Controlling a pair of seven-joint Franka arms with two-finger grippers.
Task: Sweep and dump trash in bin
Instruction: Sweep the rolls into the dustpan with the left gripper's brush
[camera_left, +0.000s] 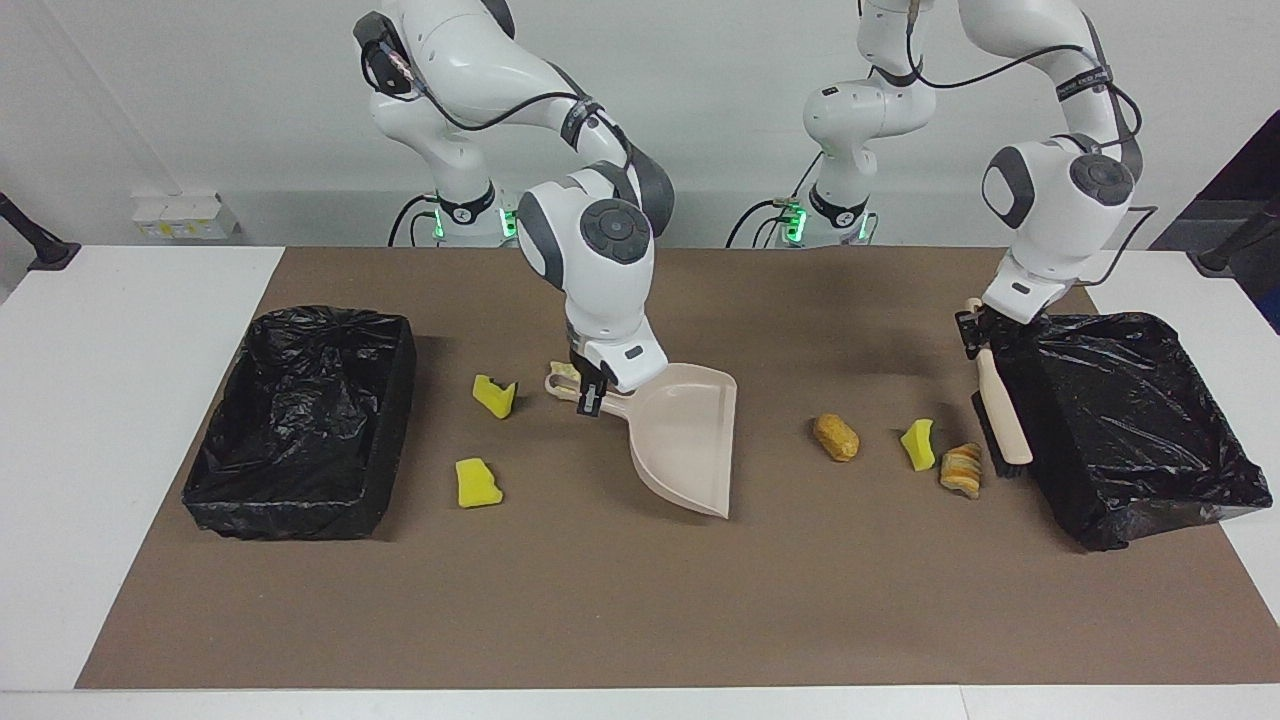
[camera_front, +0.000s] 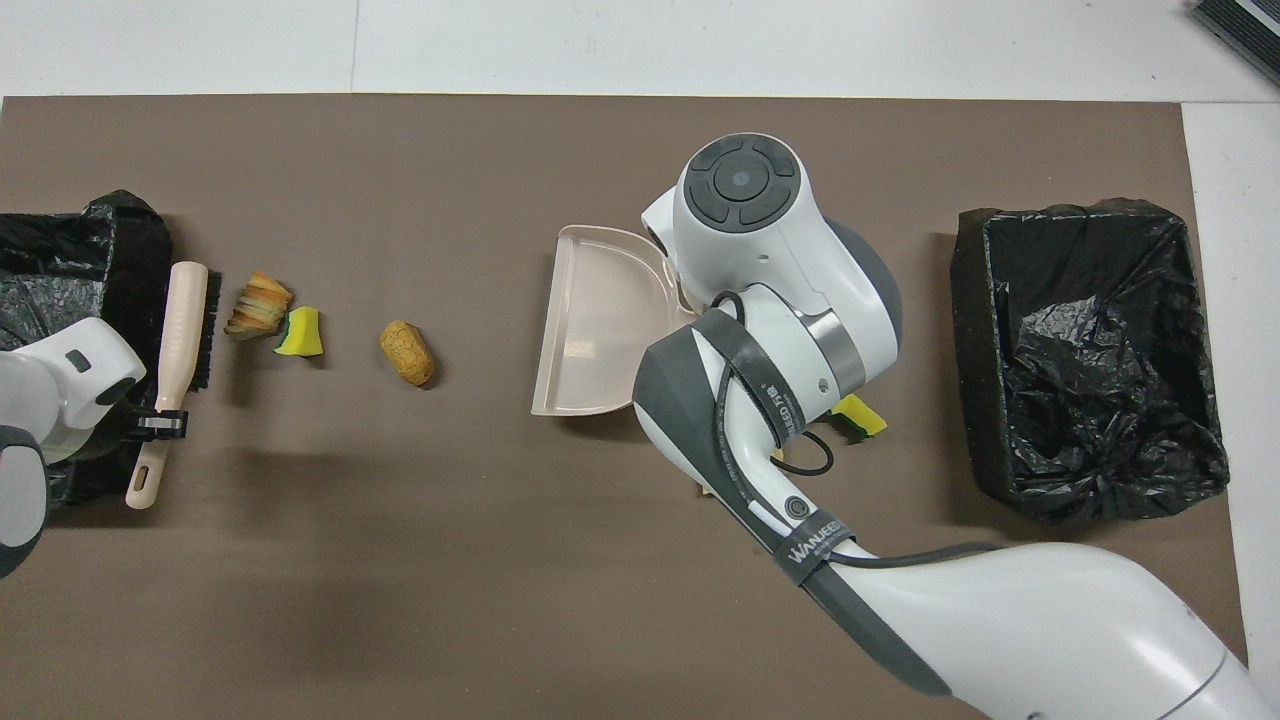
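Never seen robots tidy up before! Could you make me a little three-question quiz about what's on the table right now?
1. True or false: the left hand holds the dustpan.
2. Which tool does the right hand grip? A) brush B) dustpan C) nothing
3. Fill in: the brush stands between the striped bread piece and a black-lined ____.

Key
1. False: it holds the brush.
2. B, by its handle.
3. bin.
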